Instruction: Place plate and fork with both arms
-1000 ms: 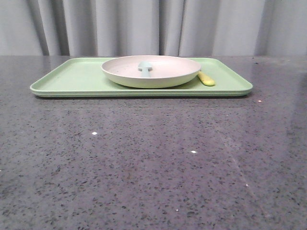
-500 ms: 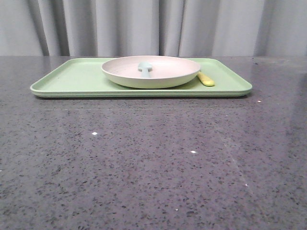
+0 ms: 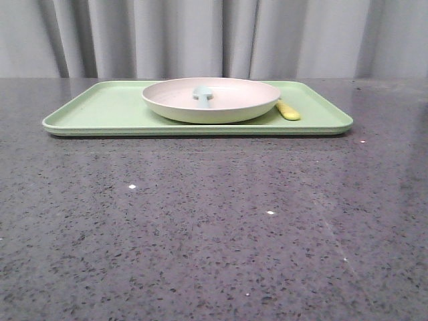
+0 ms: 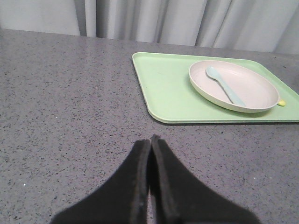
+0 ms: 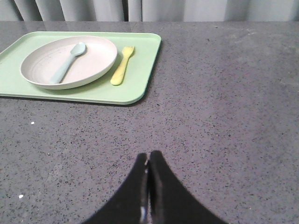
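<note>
The off-white plate (image 3: 210, 99) sits on a light-green tray (image 3: 100, 110) at the back of the table; it also shows in the left wrist view (image 4: 250, 95) and the right wrist view (image 5: 91, 63). The yellow fork (image 3: 288, 110) lies on the tray just right of the plate, clear in the right wrist view (image 5: 122, 65); only its tip (image 4: 282, 102) shows in the left wrist view. My left gripper (image 4: 150, 140) is shut and empty over bare table, well short of the tray. My right gripper (image 5: 149, 156) is shut and empty, also over bare table. Neither arm shows in the front view.
A pale blue spoon (image 3: 202, 93) lies in the plate, also seen in the left wrist view (image 4: 224, 84) and right wrist view (image 5: 67, 60). The speckled grey table (image 3: 214, 227) stretches in front of the tray. A grey curtain (image 3: 214, 37) hangs behind.
</note>
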Tool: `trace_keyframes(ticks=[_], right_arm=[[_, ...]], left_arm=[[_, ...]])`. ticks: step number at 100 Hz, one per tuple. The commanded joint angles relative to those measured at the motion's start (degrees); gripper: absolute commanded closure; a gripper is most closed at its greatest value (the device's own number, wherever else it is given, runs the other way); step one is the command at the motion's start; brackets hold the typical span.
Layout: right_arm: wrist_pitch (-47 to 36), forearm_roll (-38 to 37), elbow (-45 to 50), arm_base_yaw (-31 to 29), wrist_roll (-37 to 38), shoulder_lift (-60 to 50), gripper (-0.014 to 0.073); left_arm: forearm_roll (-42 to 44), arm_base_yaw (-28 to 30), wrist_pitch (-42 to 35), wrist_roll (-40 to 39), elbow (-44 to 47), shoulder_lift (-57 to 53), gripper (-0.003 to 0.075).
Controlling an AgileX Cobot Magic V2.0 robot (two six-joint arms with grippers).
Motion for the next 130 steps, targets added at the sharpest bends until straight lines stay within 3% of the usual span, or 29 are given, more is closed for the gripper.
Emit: trace_keyframes(ticks=[1, 71, 83, 102, 119, 130], right_arm=[[-4.01, -0.98, -1.39, -0.53, -0.58, 0.5, 0.0632], [-4.01, -0.98, -1.39, -0.53, -0.58, 0.5, 0.0632], [-4.01, -0.98, -1.39, -0.53, -0.58, 0.5, 0.0632], [-4.01, -0.98, -1.39, -0.53, -0.58, 0.5, 0.0632], [-4.01, -0.98, -1.39, -0.53, -0.58, 0.5, 0.0632], [-4.01, -0.98, -1.39, -0.53, -0.58, 0.5, 0.0632]], left_arm=[[0.48, -0.18, -3.95, -0.41, -1.3, 0.6, 0.0741], [0.48, 0.62, -4.72, -0.41, -0.7, 0.36, 0.0741], [-0.09, 3.12, -12.45, -0.06, 3.11, -1.36, 0.0741], [-1.72, 8.38, -29.08, 8.86, 11.34, -4.08, 0.0741], [-8.78, 14.42, -35.18, 22.98, 16.2, -5.68, 0.0741], [-10.31, 17.42, -36.99, 25.63, 19.45, -6.85, 0.0741]])
